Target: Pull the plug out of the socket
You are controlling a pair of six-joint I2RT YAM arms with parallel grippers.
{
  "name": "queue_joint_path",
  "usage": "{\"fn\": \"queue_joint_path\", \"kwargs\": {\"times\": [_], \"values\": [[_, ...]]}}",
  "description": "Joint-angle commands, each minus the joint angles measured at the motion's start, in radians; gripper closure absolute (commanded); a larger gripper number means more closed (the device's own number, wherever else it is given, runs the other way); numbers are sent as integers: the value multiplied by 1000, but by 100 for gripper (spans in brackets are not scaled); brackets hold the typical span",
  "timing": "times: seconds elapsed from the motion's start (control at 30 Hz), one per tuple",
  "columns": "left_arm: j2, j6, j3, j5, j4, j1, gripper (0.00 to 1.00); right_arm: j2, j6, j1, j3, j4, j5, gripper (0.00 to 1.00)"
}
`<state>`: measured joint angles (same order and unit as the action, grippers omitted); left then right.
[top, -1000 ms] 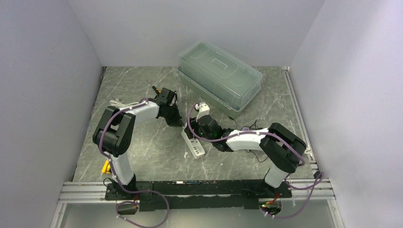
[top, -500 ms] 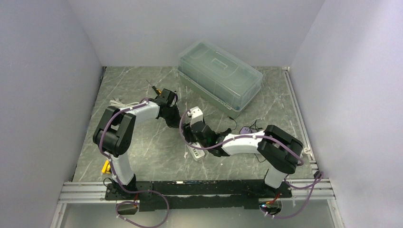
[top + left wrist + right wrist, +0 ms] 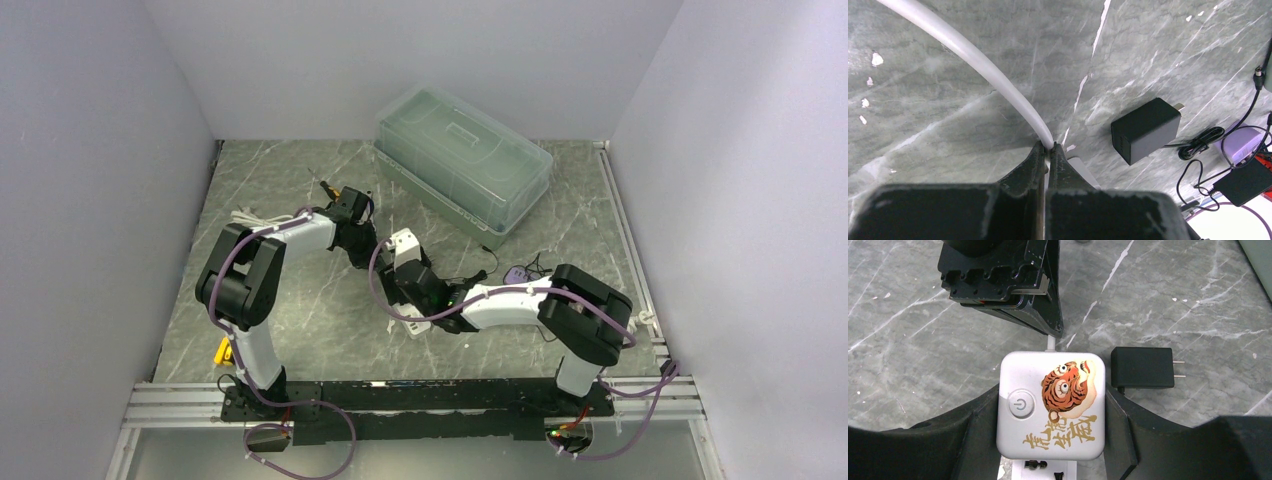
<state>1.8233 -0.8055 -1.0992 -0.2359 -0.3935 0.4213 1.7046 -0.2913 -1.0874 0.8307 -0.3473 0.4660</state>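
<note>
With the plug (the white tiger-print block) over the strip, the right gripper clamping the plug's sides and the left gripper pinched on the strip's cord could strain that cord if they part.

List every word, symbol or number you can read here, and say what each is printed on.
"虎虎生威", as best it reads: gold brush characters on the white block plug, below a tiger picture.
Power on/off symbol: on the plug's round button.
Black charger: no print shows on its visible face.
Clear box: nothing readable from the top view.
</note>
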Motion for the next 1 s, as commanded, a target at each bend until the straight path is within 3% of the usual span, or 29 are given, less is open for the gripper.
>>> {"fn": "queue_joint_path", "kwargs": {"times": [0.0, 0.23, 0.33, 0.6, 0.97], "values": [[4, 16, -8, 36, -2, -9, 100, -36, -19, 20, 6, -45, -29, 100], [6, 19, -9, 35, -3, -10, 100, -83, -102, 121, -75, -143, -249, 100], [7, 20, -8, 37, -1, -10, 100, -97, -102, 136, -89, -156, -265, 100], [14, 20, -10, 35, -3, -10, 100, -97, -44, 110, -66, -123, -198, 100], [22, 20, -13, 33, -8, -13, 100, -49, 108, -27, 13, -60, 50, 100]]}}
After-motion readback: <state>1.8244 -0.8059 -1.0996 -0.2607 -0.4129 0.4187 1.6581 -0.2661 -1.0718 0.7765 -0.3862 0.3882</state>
